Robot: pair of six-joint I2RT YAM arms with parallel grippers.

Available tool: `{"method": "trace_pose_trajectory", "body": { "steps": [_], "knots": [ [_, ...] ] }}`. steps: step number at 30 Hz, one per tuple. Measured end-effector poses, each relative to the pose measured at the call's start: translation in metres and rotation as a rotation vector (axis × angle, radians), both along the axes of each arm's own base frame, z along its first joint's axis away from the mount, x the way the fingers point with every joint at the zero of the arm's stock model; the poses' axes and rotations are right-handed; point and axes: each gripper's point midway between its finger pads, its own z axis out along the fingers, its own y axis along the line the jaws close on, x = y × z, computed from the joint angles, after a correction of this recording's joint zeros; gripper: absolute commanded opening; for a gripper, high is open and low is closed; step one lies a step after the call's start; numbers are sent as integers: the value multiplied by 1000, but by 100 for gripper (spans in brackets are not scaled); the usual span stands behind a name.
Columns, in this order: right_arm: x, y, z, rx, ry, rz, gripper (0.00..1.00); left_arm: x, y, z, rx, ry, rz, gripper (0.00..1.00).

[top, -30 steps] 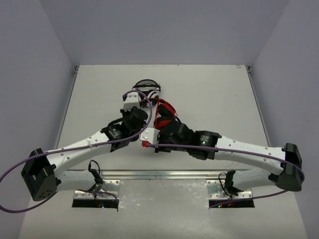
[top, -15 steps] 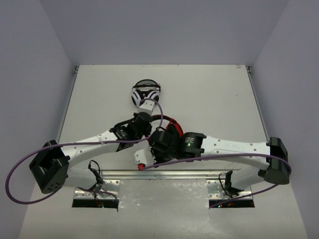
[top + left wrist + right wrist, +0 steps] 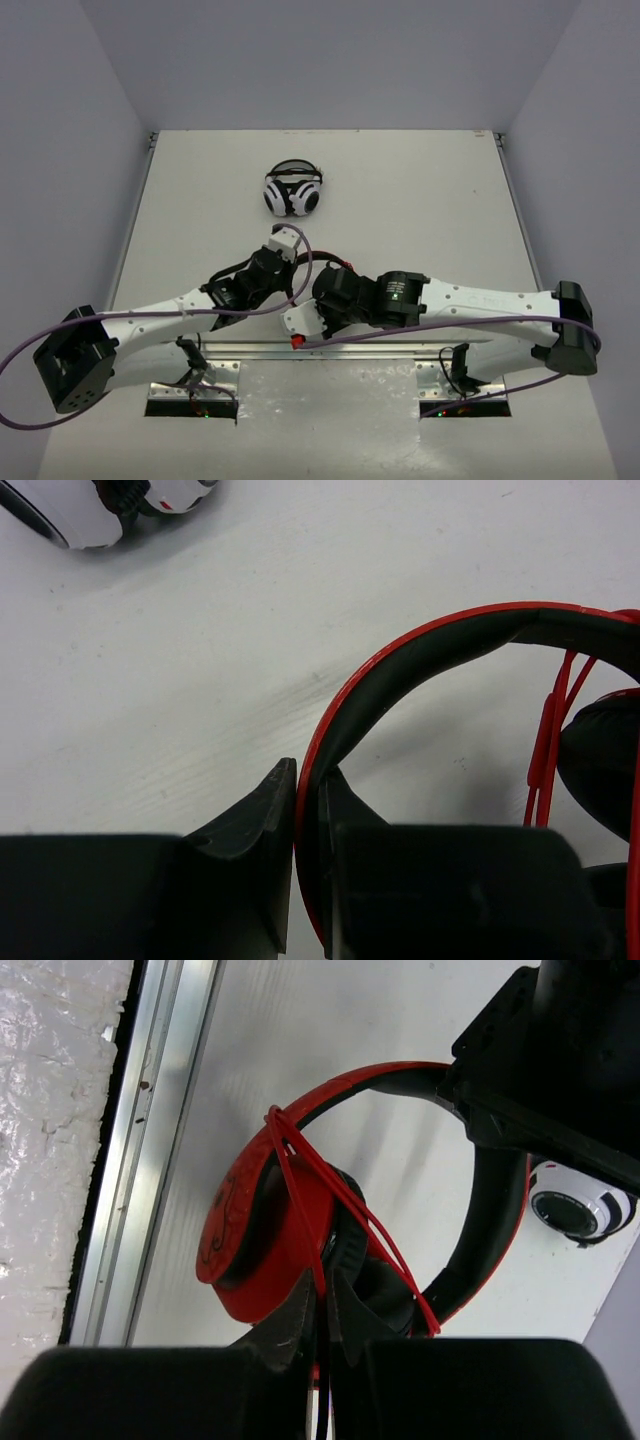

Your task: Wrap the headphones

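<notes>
The headphones' red, black-lined headband [image 3: 430, 650] arcs across the left wrist view, and my left gripper [image 3: 308, 770] is shut on its lower end. A thin red cable [image 3: 545, 740] hangs beside a black ear cushion [image 3: 600, 760]. In the right wrist view the red ear cup [image 3: 255, 1230] hangs above the table with cable strands crossing it, and my right gripper [image 3: 325, 1285] is shut on the cable [image 3: 300, 1190]. From above, both wrists meet near the table's front and hide the headphones.
White-and-black headphones [image 3: 293, 190] lie further back on the table, also seen as a corner [image 3: 70, 510] and a cup [image 3: 580, 1210]. An aluminium rail [image 3: 150, 1140] runs along the near table edge, close to the red ear cup. Grey walls enclose the table.
Both arms have drawn back toward the near edge, taking the red headphones with them. The white-and-black headphones, partly covered before, now show fully.
</notes>
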Motion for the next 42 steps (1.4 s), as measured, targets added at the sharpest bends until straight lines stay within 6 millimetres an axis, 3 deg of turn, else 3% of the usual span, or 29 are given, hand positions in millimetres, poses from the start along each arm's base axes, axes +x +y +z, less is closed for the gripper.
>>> {"method": "trace_pose_trajectory", "body": {
  "steps": [9, 15, 21, 28, 34, 41, 42],
  "knots": [
    [10, -2, 2, 32, 105, -39, 4, -1, 1, 5, 16, -31, -3, 0],
    [15, -4, -1, 13, 109, -52, 11, -3, -2, 6, 28, -46, -9, 0],
    [19, -4, 5, 15, 108, -52, 1, -6, -2, 3, 34, -42, -28, 0],
    [18, -3, 4, 30, 145, -39, 4, -16, -13, 8, -6, -37, -99, 0],
    [26, -12, 6, 58, 199, -68, 13, -18, -14, 14, -36, -43, -96, 0],
    [45, -27, 11, 84, 259, -165, 12, -29, -14, 4, -16, 7, -117, 0],
    [47, -28, 10, 85, 267, -171, 7, -31, -13, 2, -16, 19, -116, 0]
  ]
}}
